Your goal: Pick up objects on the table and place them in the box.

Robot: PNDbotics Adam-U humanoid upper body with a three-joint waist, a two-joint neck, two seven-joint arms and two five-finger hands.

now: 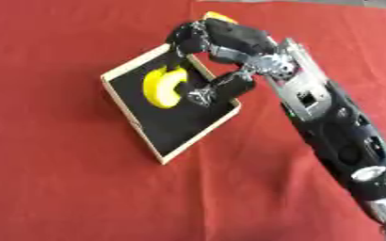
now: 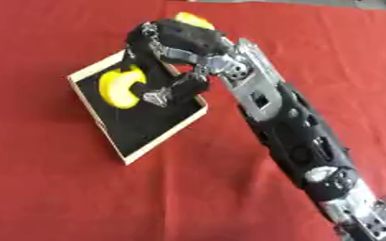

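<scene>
The right hand (image 1: 221,44) was seen over the far corner of the box (image 1: 188,124), fingers curled downward, thumb tip well above the box floor just beside a yellow curved object (image 1: 159,89) in the air over the box. Whether anything was gripped could not be told. A second yellow object (image 2: 192,20) showed behind the hand. No writing was readable.

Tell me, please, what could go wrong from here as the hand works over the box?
The right hand hangs over the box's far corner, its thumb beside the yellow curved piece in the air above the box; pulling back might drag that piece away. A second yellow object, mostly hidden behind the hand, could be knocked away.
</scene>
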